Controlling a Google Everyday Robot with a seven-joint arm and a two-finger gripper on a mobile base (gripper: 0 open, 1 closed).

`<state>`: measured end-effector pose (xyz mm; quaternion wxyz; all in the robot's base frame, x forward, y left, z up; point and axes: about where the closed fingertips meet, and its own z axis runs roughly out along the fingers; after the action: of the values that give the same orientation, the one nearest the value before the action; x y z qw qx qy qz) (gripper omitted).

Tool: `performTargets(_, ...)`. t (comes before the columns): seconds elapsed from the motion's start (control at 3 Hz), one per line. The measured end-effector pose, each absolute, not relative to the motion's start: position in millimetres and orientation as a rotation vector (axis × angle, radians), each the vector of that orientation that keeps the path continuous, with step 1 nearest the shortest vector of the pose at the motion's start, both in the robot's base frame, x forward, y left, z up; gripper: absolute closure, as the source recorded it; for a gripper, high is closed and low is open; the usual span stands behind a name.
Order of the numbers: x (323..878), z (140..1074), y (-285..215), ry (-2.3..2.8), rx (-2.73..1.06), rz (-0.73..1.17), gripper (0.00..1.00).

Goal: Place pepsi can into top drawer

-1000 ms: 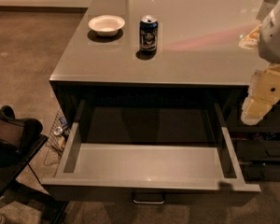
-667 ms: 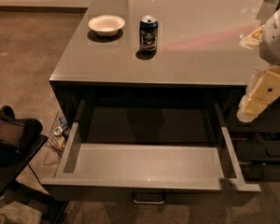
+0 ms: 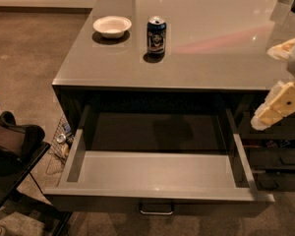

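Note:
The pepsi can [image 3: 156, 35] stands upright on the grey counter top [image 3: 206, 58], toward the front, next to a white bowl. The top drawer [image 3: 157, 170] is pulled fully open below the counter's front edge, and nothing is in it. Its small metal bar handle [image 3: 156, 209] shows at the bottom. My gripper [image 3: 279, 104], pale yellow, hangs at the right edge of the view, beside the drawer's right side and above counter level. It is far to the right of the can and holds nothing that I can see.
A white bowl [image 3: 112, 26] sits left of the can. Darker narrower drawers [image 3: 278, 156] stand to the right of the open drawer. A black chair [image 3: 12, 151] and a wire basket [image 3: 61, 141] are on the floor at the left.
The gripper has shifted only slightly at the right edge. The can, bowl and open drawer have not moved.

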<state>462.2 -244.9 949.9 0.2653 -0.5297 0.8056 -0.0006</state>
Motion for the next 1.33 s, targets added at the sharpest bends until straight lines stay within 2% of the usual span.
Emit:
performTargets(0.33, 474.9, 940.1, -254.2, 2.097, -1.238, 0.083, 0.0)
performTargets(1.0, 550.9, 913.2, -233.7, 1.944, -1.028, 0.253, 0.0)
performTargets(1.33, 551.6, 913.1, -233.0, 1.941, -1.022, 0.254, 0.0)
